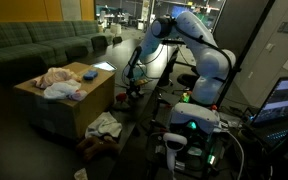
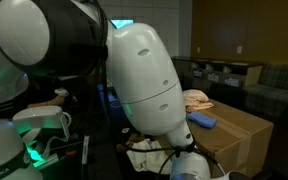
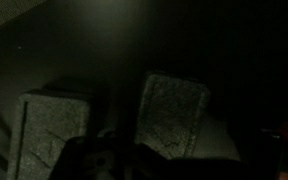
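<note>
Cardboard box point(image 1: 56, 112), brown, large, rectangular, used as a low table. It stands on the long dark table at nine o'clock from the black two-finger gripper point(image 1: 134, 84) in an exterior view, near it but apart. Risk: the hand hangs well below the box top, so a sideways swing of the arm would likely strike the near corner and shove the box.

Crumpled cloths on the box top: pale pink cloth point(image 1: 54, 76), white cloth point(image 1: 64, 91), small blue cloth point(image 1: 89, 73). Risk: the pink and white cloths overlap, so one grab could lift two at once or drag one over the edge.

Crumpled white cloth on the table point(image 1: 104, 126), at seven o'clock below the gripper, by the box foot. Risk: easily missed or snagged in the gloom.

Gripper: jaws spread wide and holding nothing. The wrist view shows the grey padded fingers point(image 3: 174, 115) apart, with only dark surface between them.

Hard to make out:
- The gripper is outside the frame in an exterior view.
- The wrist view is too dark to tell what lies beneath.
- A brownish thing beside the lower white cloth cannot be identified.
</note>
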Robot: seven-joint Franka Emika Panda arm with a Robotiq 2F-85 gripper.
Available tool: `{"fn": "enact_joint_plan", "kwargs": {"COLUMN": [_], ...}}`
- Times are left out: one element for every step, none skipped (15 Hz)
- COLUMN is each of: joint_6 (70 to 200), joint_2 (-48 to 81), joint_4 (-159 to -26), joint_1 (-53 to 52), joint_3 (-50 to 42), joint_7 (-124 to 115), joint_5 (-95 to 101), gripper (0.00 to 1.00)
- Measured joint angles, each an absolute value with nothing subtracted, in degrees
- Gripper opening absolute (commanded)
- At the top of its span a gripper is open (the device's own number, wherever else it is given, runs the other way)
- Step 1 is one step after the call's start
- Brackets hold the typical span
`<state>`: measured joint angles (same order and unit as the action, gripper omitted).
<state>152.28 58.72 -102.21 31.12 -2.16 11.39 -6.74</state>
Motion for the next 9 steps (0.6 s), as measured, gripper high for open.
{"fn": "enact_joint_plan", "kwargs": {"joint_6": [152.3, 152.3, 152.2, 152.2, 152.0, 151.8, 151.6, 151.3, 151.0], "joint_2": [59.1, 59.4, 59.7, 60.0, 60.2, 60.2, 60.2, 60.2, 60.1], "joint_4": [-101.7, -101.3, -100.8, -100.5, -100.2, -100.0, -99.7, -99.4, -99.2], "joint_1": [31.2, 31.2, 31.2, 31.3, 31.3, 31.3, 31.3, 31.3, 31.3], "joint_3": [-2.2, -2.2, -2.2, -2.2, -2.2, -2.3, -2.4, -2.6, -2.6], "joint_7": [11.4, 11.4, 11.5, 11.5, 11.5, 11.5, 11.5, 11.5, 11.5], "joint_5": [-6.7, -6.7, -6.7, -6.7, -6.7, -6.7, -6.7, -6.7, -6.7], "gripper": [1.00, 1.00, 0.80, 0.75, 0.68, 0.59, 0.51, 0.42, 0.36]}}
